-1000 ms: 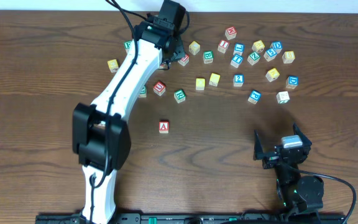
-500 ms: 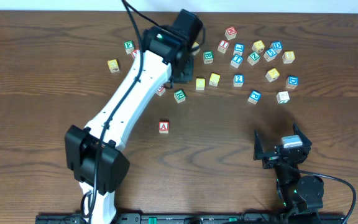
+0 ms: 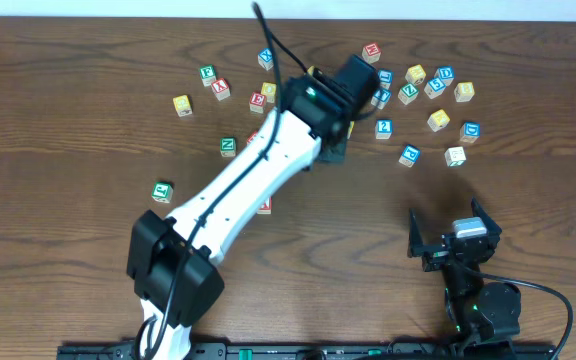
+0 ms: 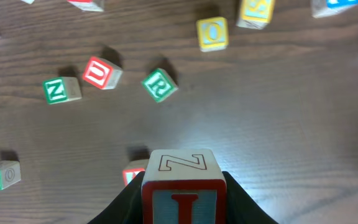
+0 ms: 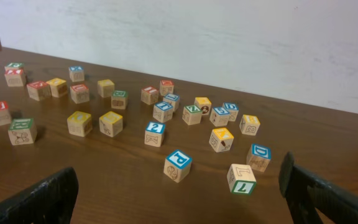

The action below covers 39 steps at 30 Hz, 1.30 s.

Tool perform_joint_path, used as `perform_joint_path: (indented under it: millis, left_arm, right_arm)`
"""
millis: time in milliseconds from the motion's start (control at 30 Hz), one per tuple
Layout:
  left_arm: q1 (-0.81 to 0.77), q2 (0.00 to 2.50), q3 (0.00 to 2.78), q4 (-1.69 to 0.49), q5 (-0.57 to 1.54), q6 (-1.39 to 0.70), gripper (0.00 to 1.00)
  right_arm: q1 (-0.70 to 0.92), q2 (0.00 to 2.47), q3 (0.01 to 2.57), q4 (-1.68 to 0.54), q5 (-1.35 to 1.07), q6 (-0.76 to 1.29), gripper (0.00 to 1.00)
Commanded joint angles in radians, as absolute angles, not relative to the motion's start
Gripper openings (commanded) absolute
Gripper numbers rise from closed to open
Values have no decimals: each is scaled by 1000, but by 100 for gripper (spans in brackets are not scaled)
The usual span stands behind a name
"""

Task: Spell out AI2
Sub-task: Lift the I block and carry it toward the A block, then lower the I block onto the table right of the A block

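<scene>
My left gripper [image 4: 180, 202] is shut on the red I cube [image 4: 180, 186] and holds it above the table. In the overhead view the gripper is hidden under its own arm. A red-edged cube [image 4: 131, 175], partly hidden just behind the held cube, looks like the A cube. It shows as a red sliver at the arm's edge in the overhead view [image 3: 265, 208]. The blue 2 cube [image 3: 383, 128] sits among the far-right cubes and also shows in the right wrist view [image 5: 155, 132]. My right gripper [image 3: 450, 230] is open and empty at the near right.
Other letter cubes lie scattered along the far side. A green N [image 4: 61, 90], a red U [image 4: 102, 73], a green R [image 4: 159, 85] and a yellow O [image 4: 212, 33] lie beyond the held cube. A blue P [image 5: 178, 165] and a green 7 [image 5: 241, 178] are nearest my right gripper.
My left arm has swung to the right across the far cubes and folded back toward the middle. Cubes at the far left are now uncovered. The right arm has not moved.
</scene>
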<state>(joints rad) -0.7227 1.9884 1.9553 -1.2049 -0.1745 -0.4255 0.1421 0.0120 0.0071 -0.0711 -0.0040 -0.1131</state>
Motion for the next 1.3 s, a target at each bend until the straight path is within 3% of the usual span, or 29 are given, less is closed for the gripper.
perform_joint_path:
  millis: [0, 467, 833, 1267]
  left_arm:
    - [-755, 1913, 1914, -1203, -223, -452, 8]
    - [-759, 1573, 1404, -884, -112, -553, 8]
    - [-758, 1576, 1192, -666, -128, -665, 8]
    - [-758, 1617, 1105, -566, -133, -668, 8]
  right_arm:
    - [134, 7, 6, -75, 0, -102, 99]
    - [134, 7, 6, -75, 0, -102, 99]
    - [134, 7, 6, -75, 0, -102, 99]
    - [134, 7, 6, -75, 0, -102, 99]
